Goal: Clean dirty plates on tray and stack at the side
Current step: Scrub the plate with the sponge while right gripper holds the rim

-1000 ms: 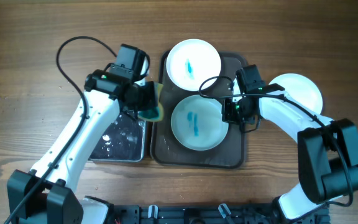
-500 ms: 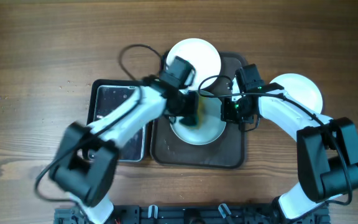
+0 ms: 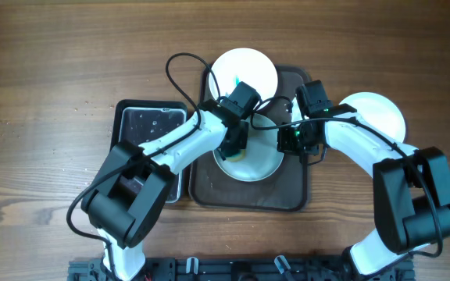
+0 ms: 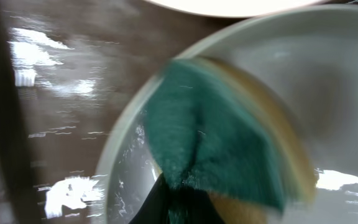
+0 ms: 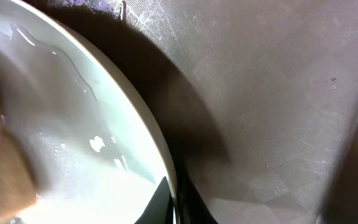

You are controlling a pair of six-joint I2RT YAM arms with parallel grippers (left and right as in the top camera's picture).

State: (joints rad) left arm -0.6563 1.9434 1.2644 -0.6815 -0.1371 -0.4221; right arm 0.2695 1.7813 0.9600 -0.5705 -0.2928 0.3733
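Overhead — left arm (image 3: 184, 138) stretched over plate (image 3: 262, 168), sponge (image 4: 216, 149) on it.

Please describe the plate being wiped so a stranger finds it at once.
On the dark brown rectangular tray lie two round white plates. It is the plate nearer the robot. Only it has the green-and-yellow sponge on it; the farther plate has none.

A wooden worktop (image 3: 37, 86) fills the overhead view from edge to edge. It is mid-brown, with darker grain streaks running left to right. A few small pale specks mark the wood at the far left of the frame. A black mounting rail (image 3: 233, 269) runs along the bottom edge at centre. The light is even and soft, and shadows on the wood are faint.
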